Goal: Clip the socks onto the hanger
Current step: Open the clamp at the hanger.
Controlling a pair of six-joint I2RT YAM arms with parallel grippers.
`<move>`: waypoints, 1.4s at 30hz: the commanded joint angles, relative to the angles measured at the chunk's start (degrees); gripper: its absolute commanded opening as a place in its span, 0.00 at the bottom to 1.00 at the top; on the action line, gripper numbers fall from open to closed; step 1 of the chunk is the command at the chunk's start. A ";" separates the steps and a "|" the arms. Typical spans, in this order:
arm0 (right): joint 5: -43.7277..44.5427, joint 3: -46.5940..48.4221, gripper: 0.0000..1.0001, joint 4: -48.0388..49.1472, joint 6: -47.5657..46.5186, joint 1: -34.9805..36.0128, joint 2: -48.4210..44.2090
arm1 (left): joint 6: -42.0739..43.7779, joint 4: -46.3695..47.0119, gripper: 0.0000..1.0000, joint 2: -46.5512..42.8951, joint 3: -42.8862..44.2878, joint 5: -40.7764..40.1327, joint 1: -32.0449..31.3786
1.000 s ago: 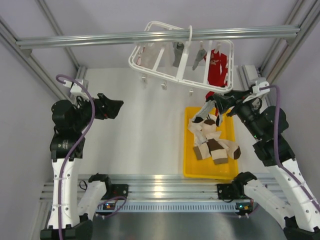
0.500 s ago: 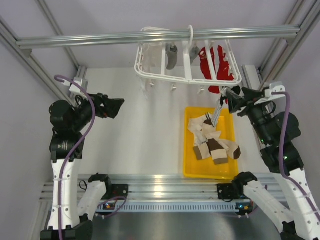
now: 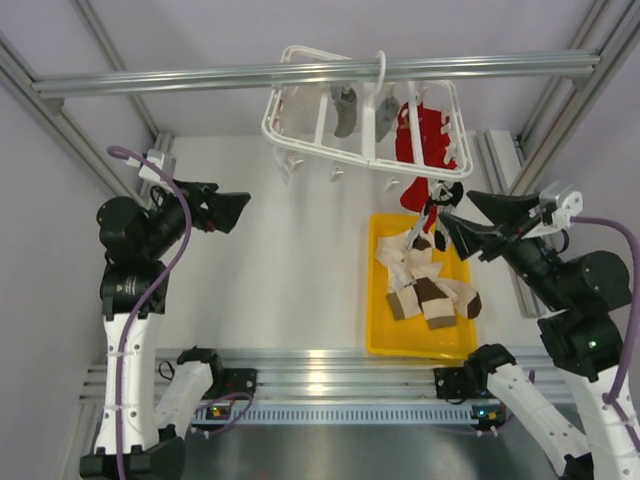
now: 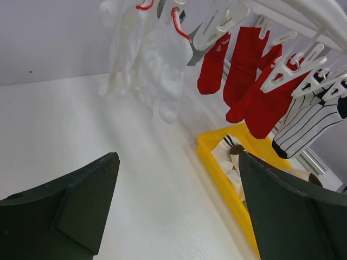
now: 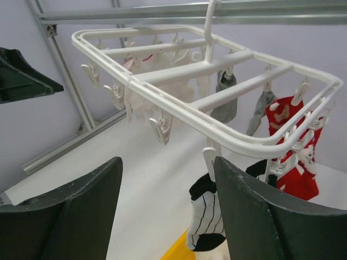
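Observation:
The white hanger [image 3: 330, 125] hangs by its hook from the top rail. A white sock with thin dark stripes and dark toe [image 3: 424, 212] hangs from a clip on its near edge; it also shows in the right wrist view [image 5: 206, 225] and the left wrist view [image 4: 309, 122]. Several cream and brown socks [image 3: 425, 285] lie piled in the yellow tray [image 3: 372, 300]. My right gripper [image 3: 456, 210] is open and empty, just right of the hanging sock; the jaws stand wide apart [image 5: 167, 162]. My left gripper [image 3: 243, 212] is open and empty at the left [image 4: 178, 157].
Red garments with white marks [image 3: 425, 140], grey socks [image 3: 345, 110] and sheer white items [image 4: 157, 59] hang from other clips. Several free clips dangle along the hanger's near edge. Aluminium frame posts stand at both sides, and a rail crosses at the front.
My right gripper lifted the striped sock from the tray up to the hanger, let go of it and drew back to the right. The hanger swung. The left arm barely moved.

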 commanded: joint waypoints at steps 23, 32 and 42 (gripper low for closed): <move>12.40 -1.13 0.45 9.79 -5.39 18.65 4.10 | -3.22 8.58 0.95 1.72 1.46 -0.67 0.09; 22.40 -1.11 0.44 10.65 -7.84 29.90 12.54 | -4.45 9.46 0.95 4.53 2.51 -5.68 0.01; 48.59 -6.92 0.63 22.87 -16.64 41.33 17.37 | -7.62 9.90 0.95 6.38 3.04 -7.71 0.01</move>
